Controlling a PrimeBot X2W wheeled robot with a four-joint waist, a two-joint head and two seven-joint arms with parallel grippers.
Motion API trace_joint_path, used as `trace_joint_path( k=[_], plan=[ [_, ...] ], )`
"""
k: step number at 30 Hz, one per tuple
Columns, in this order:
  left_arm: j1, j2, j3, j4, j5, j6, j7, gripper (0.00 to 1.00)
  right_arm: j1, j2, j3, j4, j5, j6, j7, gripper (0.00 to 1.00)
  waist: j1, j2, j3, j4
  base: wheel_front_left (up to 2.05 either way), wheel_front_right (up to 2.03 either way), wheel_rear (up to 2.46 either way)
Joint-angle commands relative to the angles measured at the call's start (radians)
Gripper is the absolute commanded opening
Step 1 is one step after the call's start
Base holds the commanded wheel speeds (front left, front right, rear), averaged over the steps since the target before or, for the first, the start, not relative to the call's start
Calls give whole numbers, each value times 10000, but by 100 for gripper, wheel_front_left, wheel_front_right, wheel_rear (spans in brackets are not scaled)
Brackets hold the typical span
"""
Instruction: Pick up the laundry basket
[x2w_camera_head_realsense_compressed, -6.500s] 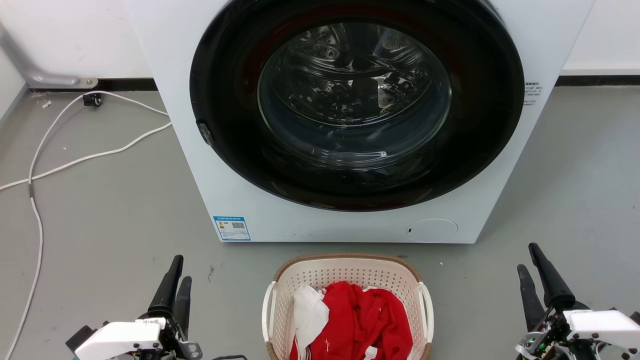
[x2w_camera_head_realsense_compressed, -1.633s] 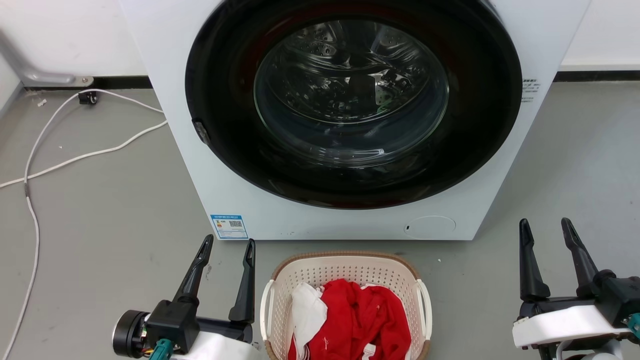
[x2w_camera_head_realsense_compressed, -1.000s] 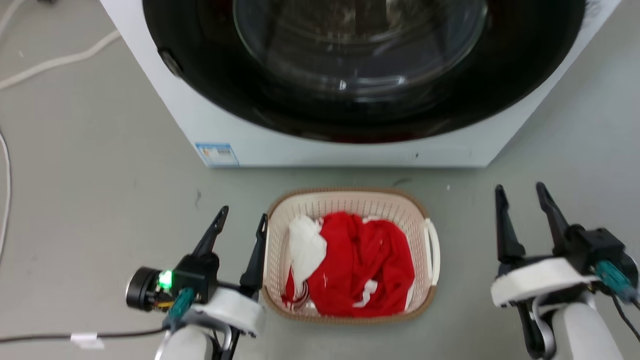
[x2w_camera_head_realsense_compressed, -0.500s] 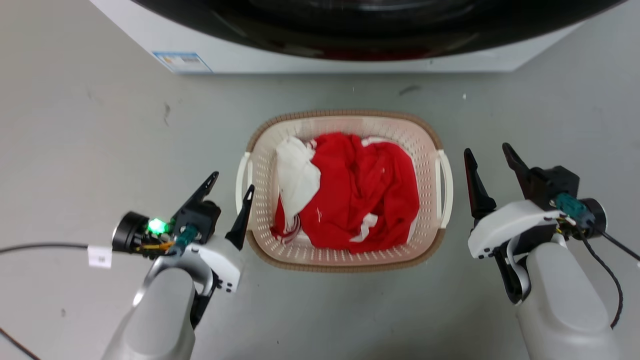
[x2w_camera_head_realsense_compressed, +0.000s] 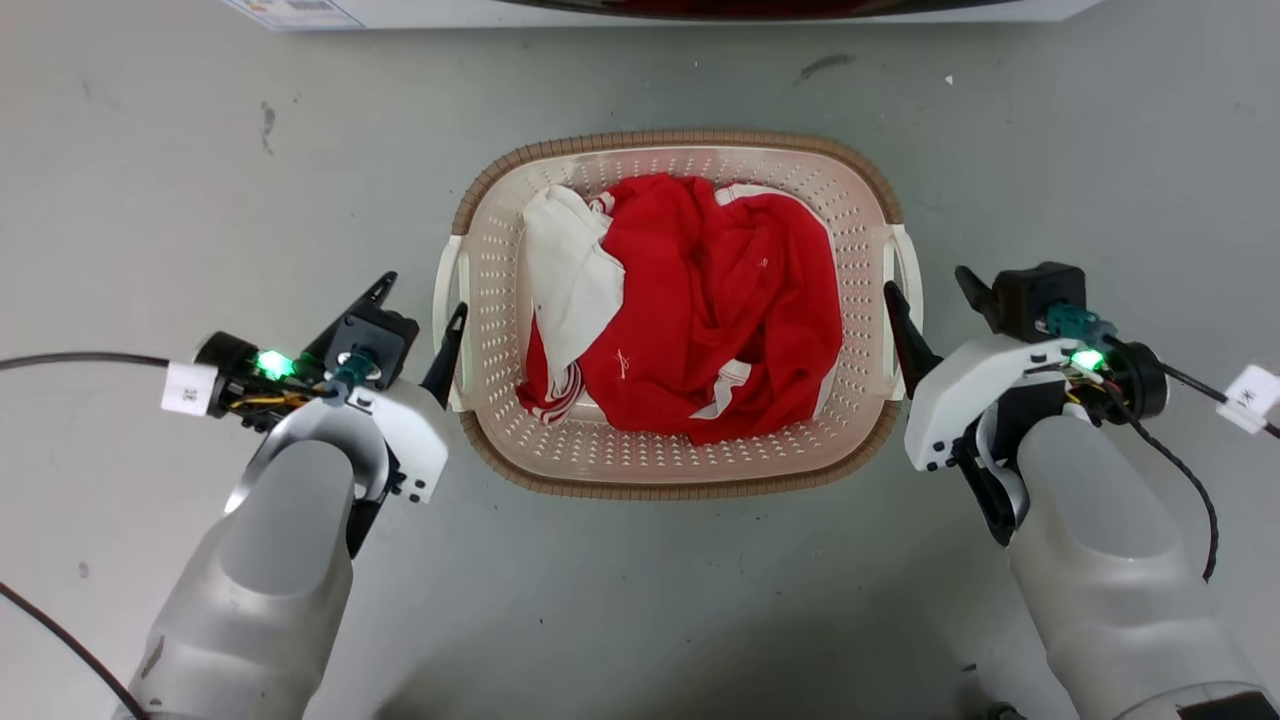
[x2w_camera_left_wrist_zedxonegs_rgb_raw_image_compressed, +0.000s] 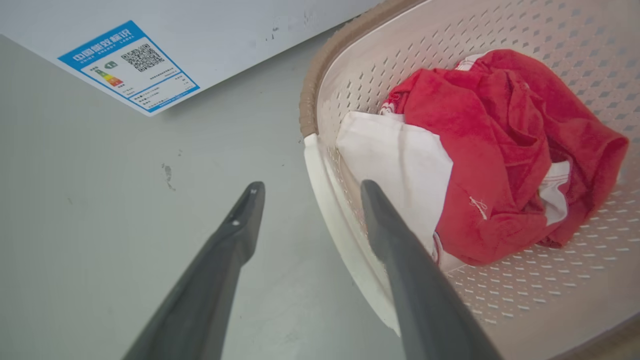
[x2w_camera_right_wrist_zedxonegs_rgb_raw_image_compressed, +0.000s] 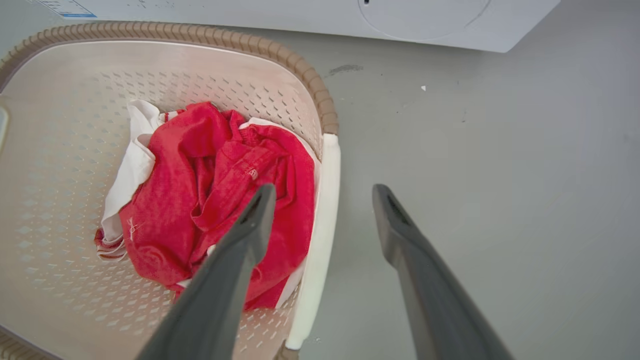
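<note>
Plainly, basket (x2w_camera_head_realsense_compressed: 670, 137): stands on the floor (x2w_camera_head_realsense_compressed: 640, 600) just in front of the washer (x2w_camera_head_realsense_compressed: 650, 10), between the two grippers.
Contents: a crumpled red garment (x2w_camera_head_realsense_compressed: 720, 300) takes up the middle and right. A white cloth (x2w_camera_head_realsense_compressed: 565, 270) lies by the left wall, partly on top of the red.
Left gripper (x2w_camera_head_realsense_compressed: 422, 296): at the basket's left side, fingers spread wide, gripping nothing. In the wrist view one finger is over the floor and the other over the inside, with the left handle (x2w_camera_left_wrist_zedxonegs_rgb_raw_image_compressed: 332, 215) between them. Contact cannot be told.
Right gripper (x2w_camera_head_realsense_compressed: 925, 282): at the right side, equally wide and empty, straddling the right handle (x2w_camera_right_wrist_zedxonegs_rgb_raw_image_compressed: 322, 225).
Arms: the left forearm (x2w_camera_head_realsense_compressed: 270, 580) and right forearm (x2w_camera_head_realsense_compressed: 1110, 560) rise from the lower corners, wrists turned toward the basket.
</note>
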Motion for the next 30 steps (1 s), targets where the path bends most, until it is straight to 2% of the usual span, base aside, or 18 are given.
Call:
trace_joint_path(
  k=[1, 7, 15, 22, 30],
  plan=[
    [-206, 33, -36, 120, -46, -8, -26, 100, -191, 2, 79, 135, 27, -3, 71, 100, -2, 0, 82, 1, 0, 0, 0],
    [-842, -71, -629, 1177, -683, -8, -26, 100, -806, 0, 429, 788, 147, -3, 551, 100, -2, 0, 348, 28, 0, 0, 0],
    [-1734, -149, -1954, 2527, -2253, -9, 189, 100, -1370, 2, 551, 1388, 119, -3, 1137, 100, -2, 0, 679, 56, 0, 0, 0],
    [-2175, 61, -3522, 2572, -3716, -9, 1114, 100, -1647, 2, 935, 1725, 557, -3, 1735, 100, -2, 0, 917, 97, 0, 0, 0],
    [-2526, 512, -4960, 2324, -4934, 1, 1405, 100, -1847, 2, 1148, 1959, 881, -3, 1841, 100, -2, 0, 1074, 108, 0, 0, 0]
  ],
)
